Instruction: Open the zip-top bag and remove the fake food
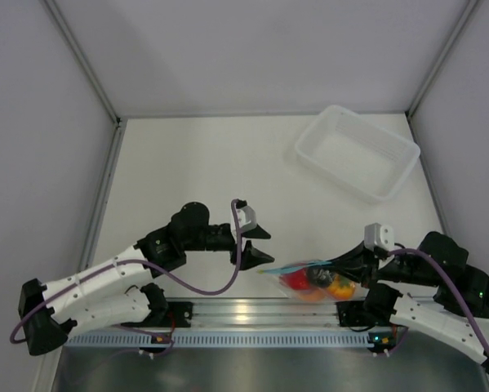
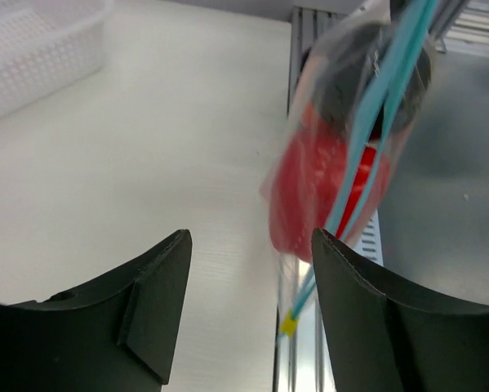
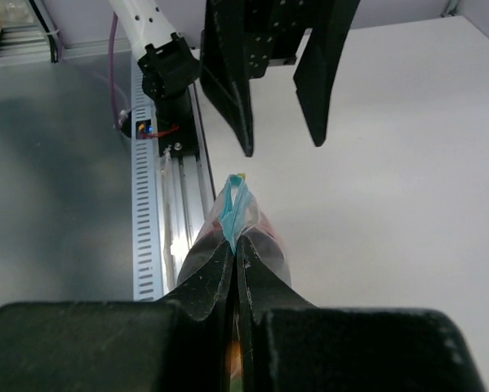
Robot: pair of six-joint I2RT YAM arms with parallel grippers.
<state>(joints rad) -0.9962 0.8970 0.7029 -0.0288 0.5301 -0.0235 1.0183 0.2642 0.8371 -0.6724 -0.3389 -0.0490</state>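
Note:
The zip-top bag (image 1: 313, 280) hangs in the air over the table's near edge, held by my right gripper (image 1: 339, 264), which is shut on its light-blue zip strip (image 3: 233, 214). Inside it I see the fake food: a red pepper (image 2: 317, 196), a dark round piece (image 2: 354, 77) and an orange fruit (image 1: 339, 287). My left gripper (image 1: 261, 245) is open and empty, just left of the bag's end. In the left wrist view the bag (image 2: 342, 147) hangs in front of the open fingers (image 2: 158, 282), its zip end with a yellow tab (image 2: 288, 325) between them.
A white translucent rectangular tray (image 1: 357, 152) stands at the back right of the table. A metal rail (image 1: 244, 314) runs along the near edge under the bag. Grey walls close in left, right and behind.

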